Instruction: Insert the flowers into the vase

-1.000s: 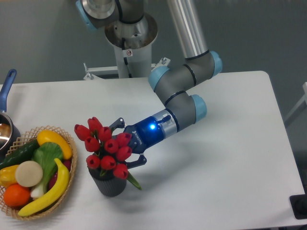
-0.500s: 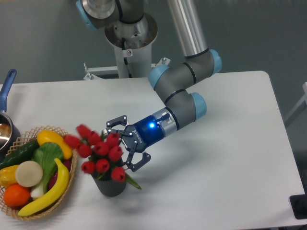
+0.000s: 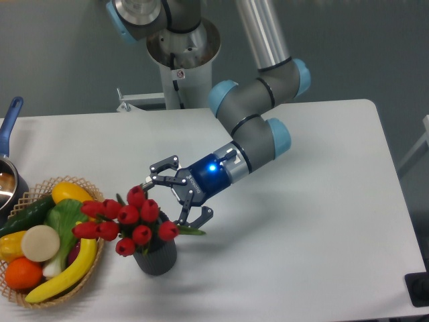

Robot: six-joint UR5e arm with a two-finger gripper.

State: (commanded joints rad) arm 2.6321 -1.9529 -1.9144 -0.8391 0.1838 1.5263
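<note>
Flowers (image 3: 127, 218) sit in the vase (image 3: 156, 257), leaning left toward the basket (image 3: 94, 249). Gripper (image 3: 175, 196) hangs just beside them (fingers spread apart, holding nothing).

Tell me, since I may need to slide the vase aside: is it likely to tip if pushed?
Probably yes. The vase is small and narrow, while the flowers spread wider than it and lean left, toward the basket, so it looks top-heavy. A low push near its base seems safer. The open gripper no longer steadies anything.

The flowers (image 3: 127, 221) hide the vase (image 3: 156, 258) mouth (stems unseen).
</note>
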